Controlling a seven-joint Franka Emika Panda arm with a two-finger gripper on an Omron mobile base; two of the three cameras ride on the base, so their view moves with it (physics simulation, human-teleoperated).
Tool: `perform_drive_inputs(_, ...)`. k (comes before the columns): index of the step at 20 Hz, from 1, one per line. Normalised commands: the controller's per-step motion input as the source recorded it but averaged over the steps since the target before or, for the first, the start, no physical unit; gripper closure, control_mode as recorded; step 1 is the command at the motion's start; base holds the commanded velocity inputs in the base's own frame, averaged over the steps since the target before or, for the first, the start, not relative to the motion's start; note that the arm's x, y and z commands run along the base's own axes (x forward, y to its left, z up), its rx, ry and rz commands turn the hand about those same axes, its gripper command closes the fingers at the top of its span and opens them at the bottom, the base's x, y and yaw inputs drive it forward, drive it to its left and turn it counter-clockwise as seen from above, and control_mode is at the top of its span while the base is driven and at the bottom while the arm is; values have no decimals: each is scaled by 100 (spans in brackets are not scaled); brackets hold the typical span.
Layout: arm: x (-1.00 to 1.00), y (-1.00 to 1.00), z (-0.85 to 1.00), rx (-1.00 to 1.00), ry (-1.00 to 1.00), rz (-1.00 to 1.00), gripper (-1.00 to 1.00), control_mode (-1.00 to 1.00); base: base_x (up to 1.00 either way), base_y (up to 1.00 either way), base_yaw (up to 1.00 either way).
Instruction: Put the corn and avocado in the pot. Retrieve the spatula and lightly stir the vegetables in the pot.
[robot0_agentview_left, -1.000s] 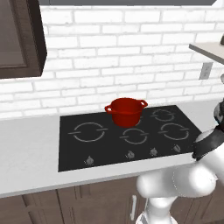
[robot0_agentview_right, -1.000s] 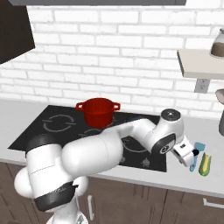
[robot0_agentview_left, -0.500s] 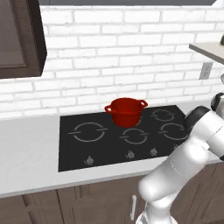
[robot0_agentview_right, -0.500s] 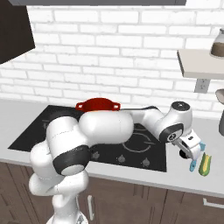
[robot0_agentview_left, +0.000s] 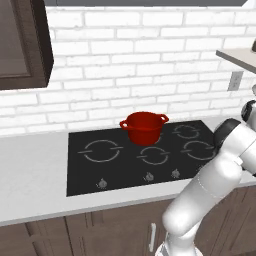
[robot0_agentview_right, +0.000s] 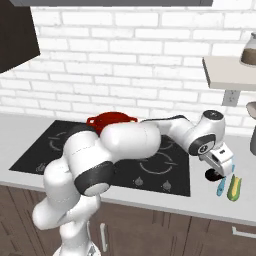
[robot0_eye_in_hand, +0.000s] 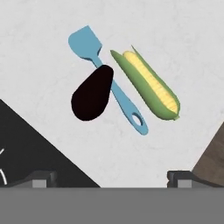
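Gripper (robot0_agentview_right: 221, 166) out past the right end of the cooktop (robot0_agentview_right: 60, 145), hanging over the grey counter (robot0_agentview_right: 210, 200), jaws spread wide with nothing between them; two dark fingertips (robot0_eye_in_hand: 41, 178) far apart at the bottom of the hand view

Directly below in the hand view: avocado (robot0_eye_in_hand: 92, 94), a dark near-black teardrop lump, lying across the shaft of the blue spatula (robot0_eye_in_hand: 109, 83) and covering part of it. Just beside the spatula on its other side, corn (robot0_eye_in_hand: 148, 83), a slim ear with yellow kernels showing between green husk leaves, roughly parallel to the spatula handle, close to it but whether touching cannot be told. All three flat on the counter, near its front edge

From the right base view, corn (robot0_agentview_right: 233, 187) and spatula (robot0_agentview_right: 220, 186) side by side just under the gripper, avocado (robot0_agentview_right: 214, 174) partly hidden behind the hand

Well away to the left, pot (robot0_agentview_left: 144, 127): squat, glossy red, a loop handle on each side, standing on a rear burner of the black cooktop, white brick wall (robot0_agentview_left: 150, 75) behind. White arm stretched across in front of the pot in the right base view, hiding most of it
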Motion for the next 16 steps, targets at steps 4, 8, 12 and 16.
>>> perform_drive_inputs(4,7,0,-17,2,0,0,-100,-100,0,0,0)
perform_drive_inputs(8,4,0,-5,0,0,0,-100,-100,0,0,0)
perform_drive_inputs(12,0,0,-4,0,0,0,-100,-100,0,0,0)
perform_drive_inputs(16,0,0,-14,0,0,0,-100,-100,0,0,0)
